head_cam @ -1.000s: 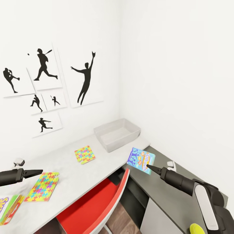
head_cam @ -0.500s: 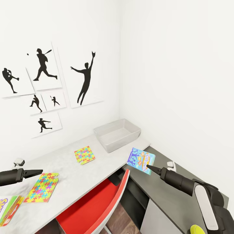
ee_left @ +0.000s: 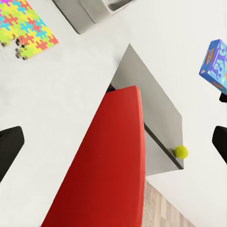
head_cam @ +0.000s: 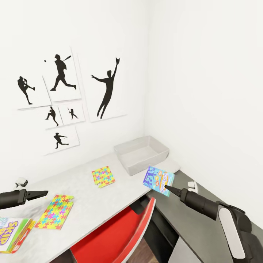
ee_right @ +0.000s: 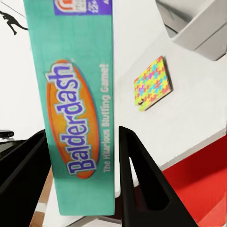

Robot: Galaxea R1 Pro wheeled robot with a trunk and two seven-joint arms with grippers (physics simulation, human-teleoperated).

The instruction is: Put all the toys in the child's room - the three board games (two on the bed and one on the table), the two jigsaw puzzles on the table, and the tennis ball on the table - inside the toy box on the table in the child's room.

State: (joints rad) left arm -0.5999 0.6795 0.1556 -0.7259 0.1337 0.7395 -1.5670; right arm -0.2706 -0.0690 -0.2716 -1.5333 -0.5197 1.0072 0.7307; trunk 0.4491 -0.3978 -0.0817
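Now the right gripper (head_cam: 166,187) holds the board game (head_cam: 158,180) by its lower edge, in the air just before the grey toy box (head_cam: 142,153). To do it well, carry it above the rim before releasing. The left gripper (head_cam: 42,192) hangs empty; I cannot tell its opening.

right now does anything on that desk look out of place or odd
Mostly tidy. The tennis ball sits at the very corner of the lower grey desk, where it could roll off. The smaller jigsaw puzzle lies skewed on the white table. The Balderdash box is held in the air by the right gripper.
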